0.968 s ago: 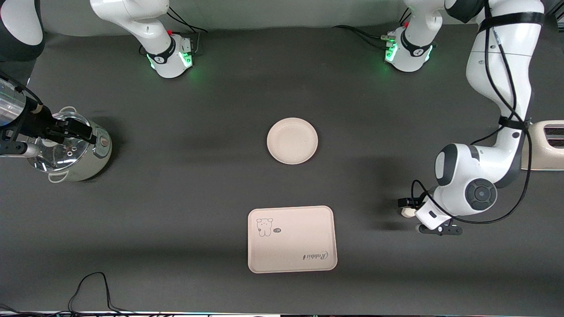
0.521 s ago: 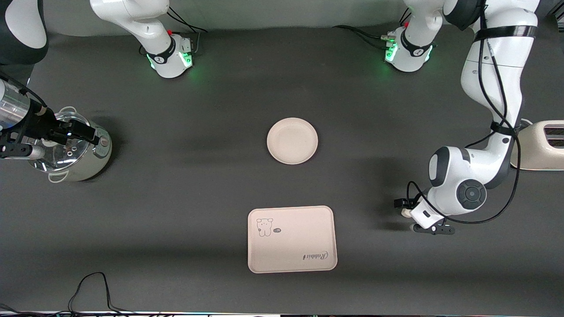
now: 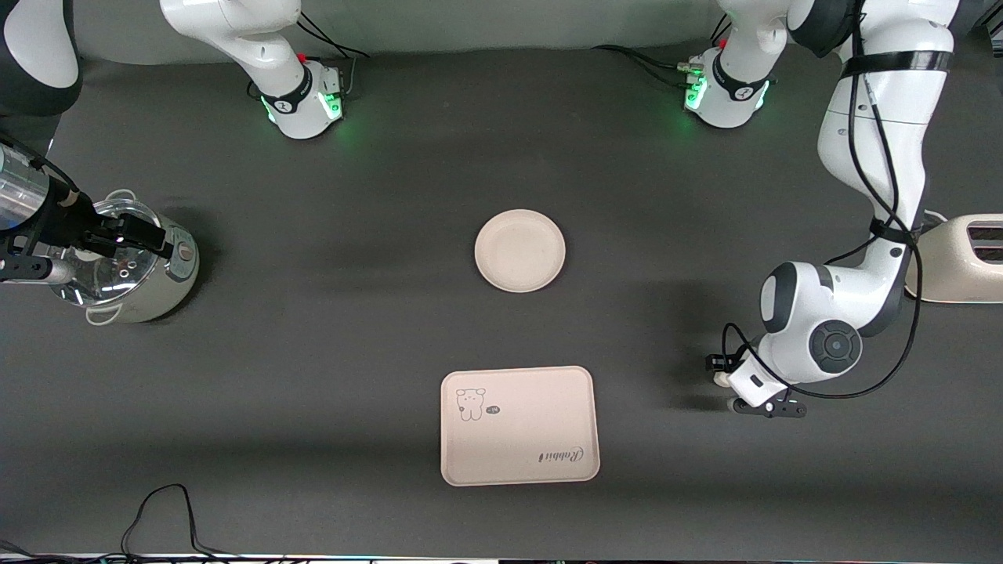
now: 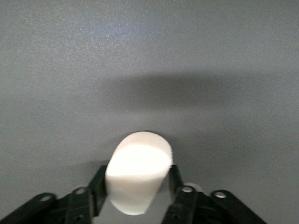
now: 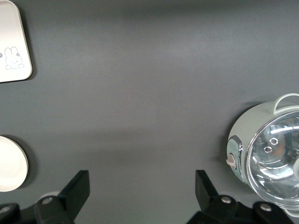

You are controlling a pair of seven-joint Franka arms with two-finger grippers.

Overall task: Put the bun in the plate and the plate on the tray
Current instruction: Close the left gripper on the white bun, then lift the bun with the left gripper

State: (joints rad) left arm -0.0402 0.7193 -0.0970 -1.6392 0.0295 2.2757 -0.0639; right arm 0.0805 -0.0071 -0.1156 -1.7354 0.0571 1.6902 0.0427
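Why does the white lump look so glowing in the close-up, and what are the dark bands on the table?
In the left wrist view the bun, gripped by the left gripper, sits near the lens and is overexposed, its surface washed out. In the front view, soft shadows fall on the table, and the glass lid of the pot shows glare.

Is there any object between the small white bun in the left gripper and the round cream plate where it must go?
Nothing visible. The left gripper holds the small white half-round bun, and only bare dark table lies between it and the round cream-beige plate.
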